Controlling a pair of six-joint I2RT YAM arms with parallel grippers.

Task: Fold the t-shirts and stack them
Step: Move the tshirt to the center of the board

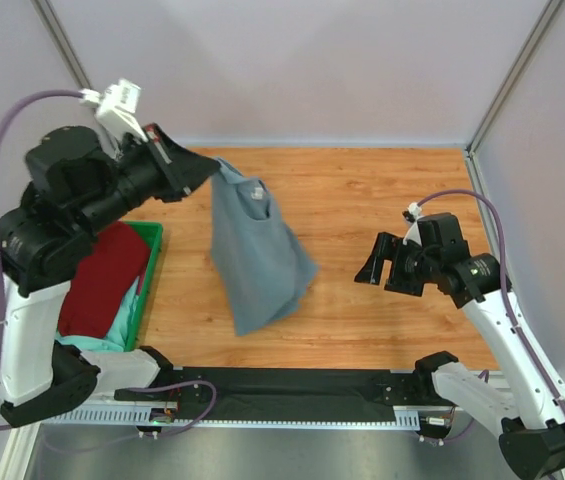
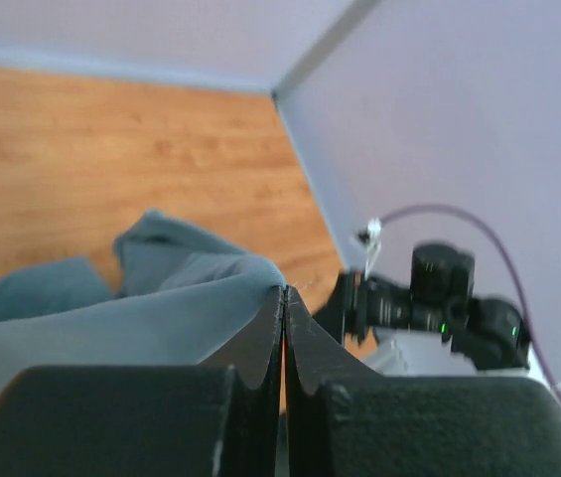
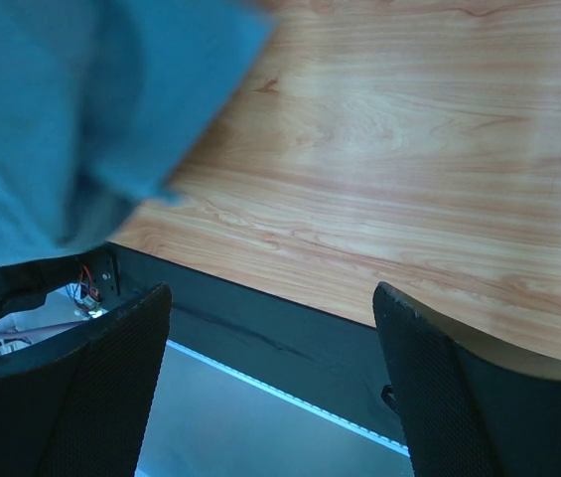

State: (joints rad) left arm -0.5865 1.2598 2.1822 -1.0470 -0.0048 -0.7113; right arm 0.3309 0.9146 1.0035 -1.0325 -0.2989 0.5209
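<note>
1. Pale purple walls [image 1: 292, 70] stand around a wooden table [image 1: 392, 190].
2. The left gripper [image 1: 200, 168] is up high. It is pinched tight on one small bit of the grey-blue t-shirt [image 1: 257, 260], close to the neck hole.
3. That shirt hangs down in a long bunch over the middle of the table. Its bottom end looks blurry, so it may be swinging.
4. The right gripper [image 1: 372, 260] has its jaws wide apart and holds nothing. It is well apart from the shirt, off to the right, and it points toward it.
5. A green bin [image 1: 150, 290] sits at the left side of the table. The dark red t-shirt [image 1: 102, 280] lies in it on top of the mint-green t-shirt [image 1: 112, 335]. Neither one is folded yet.
6. One thing could go wrong. The pinch is on only a little cloth, so the shirt might slip out and drop in a heap.
7. If the shirt is swinging, the right gripper could miss the edge. It could also grab two layers at once, and then the fold would come out crooked.
8. If the shirt is put down bunched up like this, it would be lumpy and hard to fold flat.
</note>
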